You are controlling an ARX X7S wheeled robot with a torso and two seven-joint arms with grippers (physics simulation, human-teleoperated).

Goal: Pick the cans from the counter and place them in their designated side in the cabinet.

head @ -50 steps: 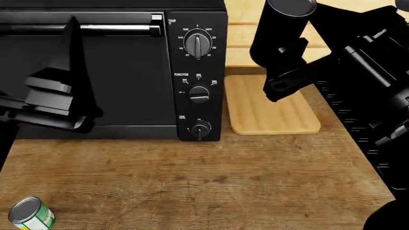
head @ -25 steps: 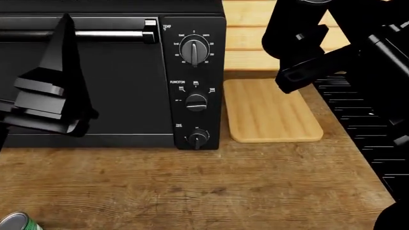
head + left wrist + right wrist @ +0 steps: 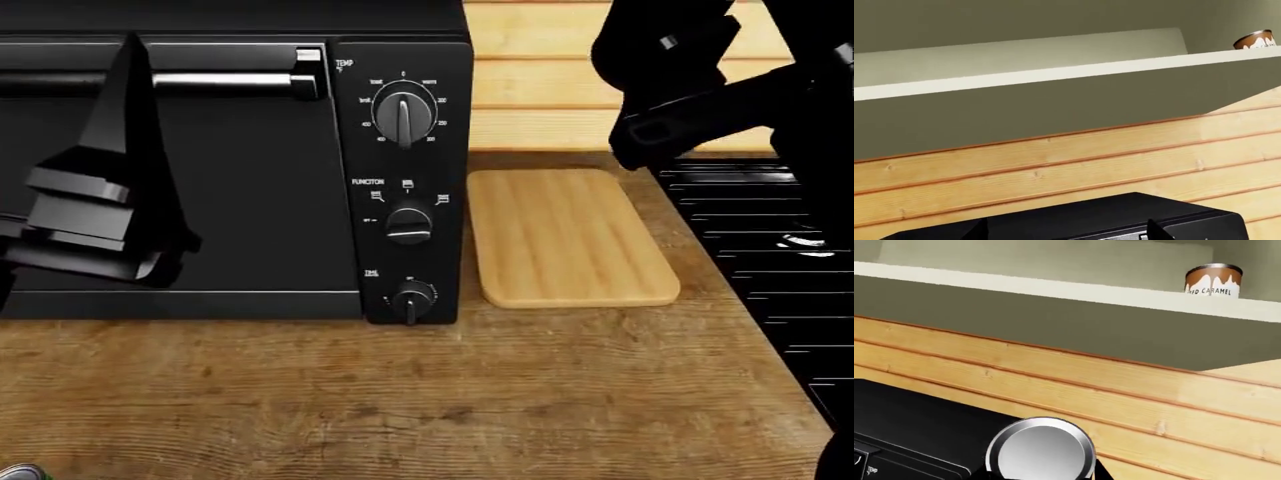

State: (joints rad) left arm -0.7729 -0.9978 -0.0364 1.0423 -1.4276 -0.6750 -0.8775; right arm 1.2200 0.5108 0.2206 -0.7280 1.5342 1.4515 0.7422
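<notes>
My right gripper (image 3: pixel 674 115) is raised at the head view's upper right, shut on the tall black can (image 3: pixel 647 40), whose top is cut off there. In the right wrist view the can's silver top (image 3: pixel 1041 450) sits between the jaws, below the cabinet shelf (image 3: pixel 1054 287). The left gripper (image 3: pixel 1064 232) stands open with nothing in it, fingers pointing up in front of the toaster oven (image 3: pixel 240 170). At the bottom left corner of the counter (image 3: pixel 441 400), just a sliver of the shorter can's silver rim (image 3: pixel 11 472) shows.
A brown caramel can (image 3: pixel 1214 281) stands on the cabinet shelf. A pale cutting board (image 3: pixel 567 240) lies right of the oven. A black ribbed stove surface (image 3: pixel 787 280) runs along the counter's right side. A wood-plank wall (image 3: pixel 1067 165) rises behind the oven.
The head view has risen, so the shorter can slid almost out at the bottom. My right gripper with the black can moved up and to the right. The left gripper barely shifted.
</notes>
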